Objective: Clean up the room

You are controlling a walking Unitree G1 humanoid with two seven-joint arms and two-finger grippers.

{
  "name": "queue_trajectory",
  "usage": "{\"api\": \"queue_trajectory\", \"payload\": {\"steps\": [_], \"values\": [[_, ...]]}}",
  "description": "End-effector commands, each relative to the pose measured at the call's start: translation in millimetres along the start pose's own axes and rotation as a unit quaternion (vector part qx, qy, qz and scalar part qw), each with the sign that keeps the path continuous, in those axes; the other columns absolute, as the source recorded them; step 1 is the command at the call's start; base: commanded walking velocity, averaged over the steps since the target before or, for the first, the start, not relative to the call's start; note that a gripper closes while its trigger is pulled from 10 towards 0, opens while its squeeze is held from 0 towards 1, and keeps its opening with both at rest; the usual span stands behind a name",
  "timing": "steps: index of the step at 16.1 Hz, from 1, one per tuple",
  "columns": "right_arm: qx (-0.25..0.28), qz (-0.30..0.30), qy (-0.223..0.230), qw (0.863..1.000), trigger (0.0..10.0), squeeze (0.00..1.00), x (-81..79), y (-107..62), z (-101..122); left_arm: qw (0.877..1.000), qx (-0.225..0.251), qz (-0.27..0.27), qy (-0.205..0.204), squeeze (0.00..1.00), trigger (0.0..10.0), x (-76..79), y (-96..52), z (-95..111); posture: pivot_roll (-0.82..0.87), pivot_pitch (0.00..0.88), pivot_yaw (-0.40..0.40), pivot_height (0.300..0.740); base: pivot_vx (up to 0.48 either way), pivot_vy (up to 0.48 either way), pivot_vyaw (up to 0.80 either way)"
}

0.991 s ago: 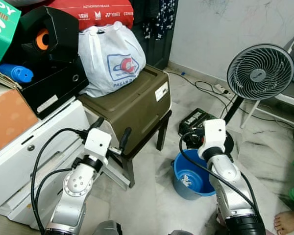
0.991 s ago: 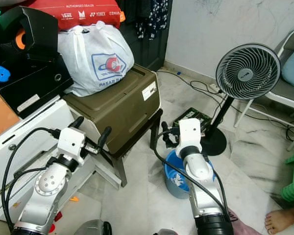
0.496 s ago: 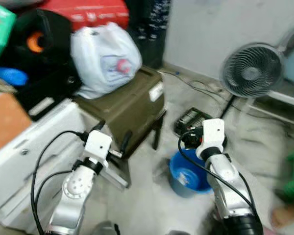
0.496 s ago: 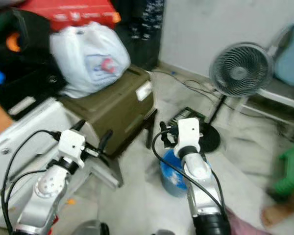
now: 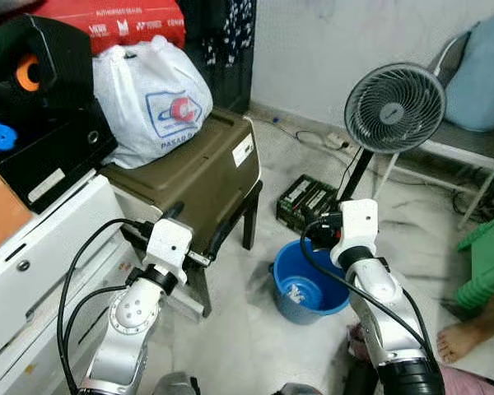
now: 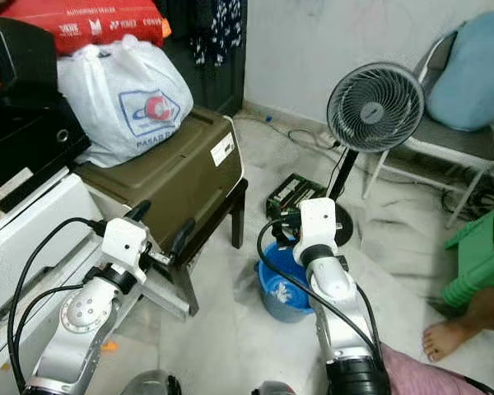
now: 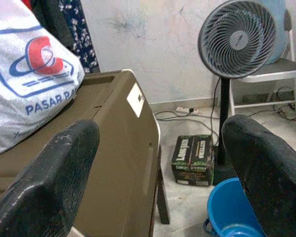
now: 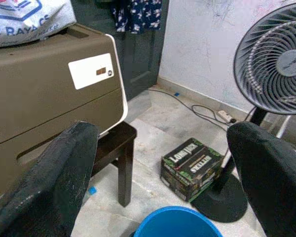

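Left eye view, nearest first: both silver arms are raised in front of the robot. The left tool (image 5: pixel 199 228) hangs just before the front edge of a brown storage box (image 5: pixel 199 169), its two black fingers (image 7: pixel 49 182) spread wide with nothing between them. The right tool (image 8: pixel 160 173) is held above a blue bucket (image 5: pixel 309 286) that stands on the pale floor (image 5: pixel 247 329); its fingers are also spread apart and grip nothing. Some crumpled white scraps (image 5: pixel 295 290) lie at the bottom of the bucket.

The brown box rests on a low dark stool (image 5: pixel 249 216) and carries a knotted white plastic bag (image 5: pixel 152 97) with a red and blue logo. Beside the robot's left arm stands a white cabinet (image 5: pixel 41 255) stacked with black cases (image 5: pixel 53 148).

Past the bucket, a dark green carton (image 8: pixel 191 163) lies on the floor near the round base of a black standing fan (image 5: pixel 393 107). Cables (image 5: pixel 313 136) trail along the wall behind it. On the robot's right, a green stool (image 5: pixel 487 259) stands by a person's bare foot (image 5: pixel 457 339), and a grey chair (image 6: pixel 453 140) holds a blue cushion (image 6: pixel 469 70).
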State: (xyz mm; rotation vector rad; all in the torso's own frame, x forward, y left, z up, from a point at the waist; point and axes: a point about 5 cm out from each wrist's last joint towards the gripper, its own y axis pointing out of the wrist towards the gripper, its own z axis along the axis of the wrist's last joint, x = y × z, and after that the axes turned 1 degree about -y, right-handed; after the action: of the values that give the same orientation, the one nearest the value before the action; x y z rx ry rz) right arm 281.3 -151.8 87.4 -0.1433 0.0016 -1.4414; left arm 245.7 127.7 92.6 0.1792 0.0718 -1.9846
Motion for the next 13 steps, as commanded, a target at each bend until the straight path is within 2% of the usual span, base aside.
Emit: {"api": "queue_trajectory", "payload": {"steps": [1, 13], "values": [[-0.002, -0.002, 0.0, 1.0, 10.0, 0.0, 2.6, 2.0, 1.1, 1.0, 0.01, -0.005, 0.0, 0.0, 10.0, 0.4, 0.6, 4.4, -0.04, 0.0, -0.026, 0.74, 0.394, 0.0, 0.0], [-0.009, -0.004, -0.009, 1.0, 10.0, 0.0, 4.0, 3.8, -1.8, 1.0, 0.01, -0.009, -0.002, 0.0, 10.0, 1.8, 1.5, 4.4, -0.04, 0.0, -0.03, 0.74, 0.403, 0.0, 0.0]]}}
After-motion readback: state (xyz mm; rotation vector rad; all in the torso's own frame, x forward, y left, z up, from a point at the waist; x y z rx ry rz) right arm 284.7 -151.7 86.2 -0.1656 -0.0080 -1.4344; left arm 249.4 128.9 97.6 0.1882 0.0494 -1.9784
